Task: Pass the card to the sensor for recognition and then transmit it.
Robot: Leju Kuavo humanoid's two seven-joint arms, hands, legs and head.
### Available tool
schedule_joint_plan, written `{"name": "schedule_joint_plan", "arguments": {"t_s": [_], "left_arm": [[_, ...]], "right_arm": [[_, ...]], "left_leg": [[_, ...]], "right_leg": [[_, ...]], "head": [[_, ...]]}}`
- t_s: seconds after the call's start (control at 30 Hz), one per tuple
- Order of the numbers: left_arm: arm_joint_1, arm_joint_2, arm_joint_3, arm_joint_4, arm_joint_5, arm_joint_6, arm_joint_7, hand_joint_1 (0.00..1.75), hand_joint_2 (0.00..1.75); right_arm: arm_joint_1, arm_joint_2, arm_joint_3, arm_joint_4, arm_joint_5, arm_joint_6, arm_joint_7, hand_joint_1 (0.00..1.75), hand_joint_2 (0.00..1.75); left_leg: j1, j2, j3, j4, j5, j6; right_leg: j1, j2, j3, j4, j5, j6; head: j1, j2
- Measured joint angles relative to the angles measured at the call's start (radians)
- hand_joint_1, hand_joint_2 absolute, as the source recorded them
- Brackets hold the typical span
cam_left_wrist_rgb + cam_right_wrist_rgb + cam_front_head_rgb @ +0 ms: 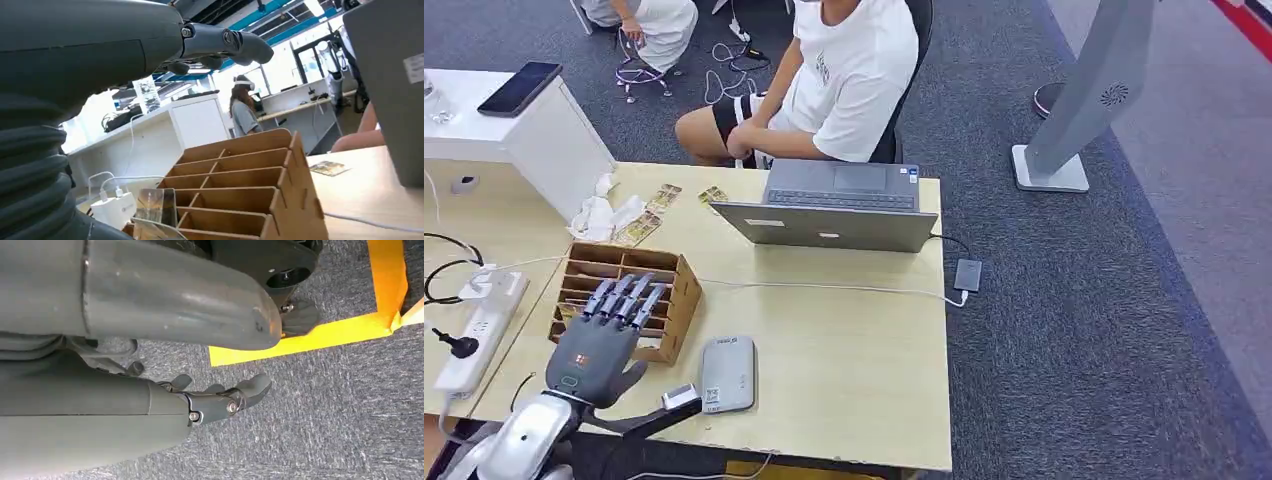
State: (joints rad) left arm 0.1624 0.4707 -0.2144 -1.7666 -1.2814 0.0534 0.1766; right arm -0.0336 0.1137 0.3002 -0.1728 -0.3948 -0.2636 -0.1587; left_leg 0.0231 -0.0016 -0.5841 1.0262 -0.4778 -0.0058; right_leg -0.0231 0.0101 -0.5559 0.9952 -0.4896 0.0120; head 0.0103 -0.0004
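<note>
While the left hand hovers flat over the near end of the wooden slotted rack in the head view, its fingers lie straight and spread, pointing away from the robot, and it holds nothing. Several cards lie loose on the table beyond the rack, toward the seated person; they are small, glossy and printed in tan and green, and their long axes run slantwise, roughly from the rack toward the far table edge. A grey card sensor lies flat just beside the rack, near the table's front edge, its long axis pointing away from the robot. An open laptop sits at the far side, and a white power strip lies to the left of the rack.

In the left wrist view, the hand's thumb and fingers extend open above the rack's compartments. A shiny card stands tilted in a slot at the rack's near end, its face reflective with a brownish print; its exact lean is hard to tell. Another card lies flat on the table past the rack.

In the right wrist view, the right hand hangs above grey carpet beside yellow tape, fingers loosely apart and holding nothing.
</note>
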Motion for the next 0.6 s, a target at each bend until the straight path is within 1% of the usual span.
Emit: {"name": "schedule_joint_plan", "arguments": {"t_s": [0.2, 0.4, 0.6], "left_arm": [[0.003, 0.0, 0.027, 0.0, 0.005, -0.002, -0.001, 0.0, 1.75], [0.009, 0.0, 0.051, 0.01, 0.01, -0.028, -0.001, 0.0, 1.75], [0.01, 0.0, 0.059, 0.021, 0.011, -0.034, -0.001, 0.0, 1.75]], "right_arm": [[0.0, 0.0, 0.0, 0.0, 0.0, -0.006, 0.0, 0.0, 0.0], [0.0, 0.0, 0.0, 0.0, 0.001, 0.0, 0.002, 0.0, 0.0], [0.0, 0.0, 0.0, 0.0, 0.001, 0.0, 0.005, 0.0, 0.0]], "left_leg": [[0.0, 0.0, 0.0, 0.0, 0.0, 0.0], [0.0, 0.0, 0.0, 0.0, 0.0, 0.0], [0.0, 0.0, 0.0, 0.0, 0.0, 0.0]], "right_leg": [[0.0, 0.0, 0.0, 0.0, 0.0, 0.0], [0.0, 0.0, 0.0, 0.0, 0.0, 0.0], [0.0, 0.0, 0.0, 0.0, 0.0, 0.0]], "head": [[0.0, 0.0], [0.0, 0.0], [0.0, 0.0]]}}
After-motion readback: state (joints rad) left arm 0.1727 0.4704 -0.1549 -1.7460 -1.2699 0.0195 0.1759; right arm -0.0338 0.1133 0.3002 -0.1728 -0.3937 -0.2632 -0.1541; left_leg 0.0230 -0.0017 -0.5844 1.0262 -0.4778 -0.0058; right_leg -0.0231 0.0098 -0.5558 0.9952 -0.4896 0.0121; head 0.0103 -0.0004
